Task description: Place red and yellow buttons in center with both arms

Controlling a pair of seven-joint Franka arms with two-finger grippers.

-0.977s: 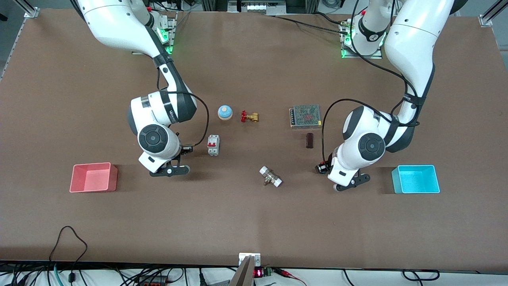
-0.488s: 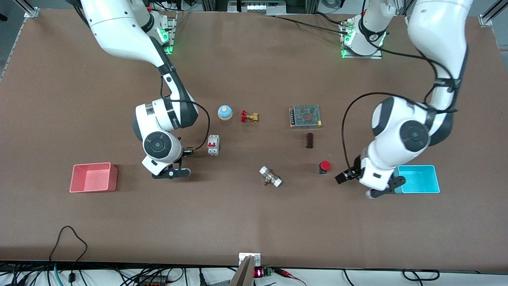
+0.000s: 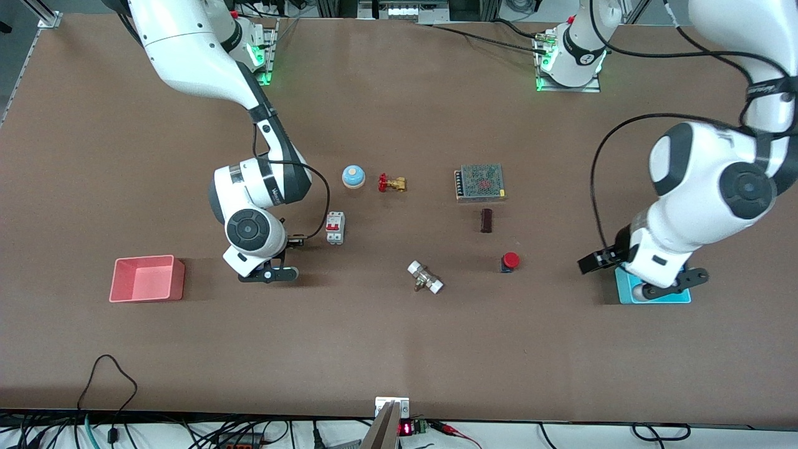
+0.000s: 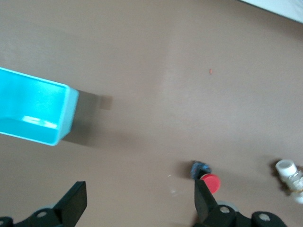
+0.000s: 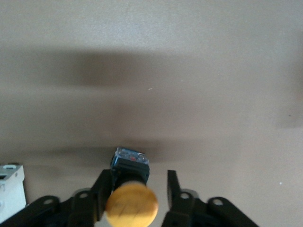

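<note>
At the right gripper: fingers parted a little, one on each side of the yellow button. One finger right against the button's black body, the other just clear of it with a narrow strip of counter showing between. Orange-yellow cap up toward the wrist camera, base down on the brown surface. In the front view, hidden under the right gripper, low over the counter toward the right arm's end, just beside the white circuit breaker with red switches.

At the left gripper: fingers spread wide, nothing between them but bare counter. In the front view, up in the air over the cyan tray at the left arm's end, covering most of it.

Red button upright and alone on the counter, untouched, between the table's middle and the cyan tray, well apart from the left gripper. Seen also from the left wrist, red cap beside one fingertip's outline.

Around it: a dark brown block farther from the front camera, then a mesh-topped metal box farther again. A white-ended fitting toward the middle. A blue dome bell and a brass valve with a red handle side by side, farther off than the breaker. A pink tray at the right arm's end.
</note>
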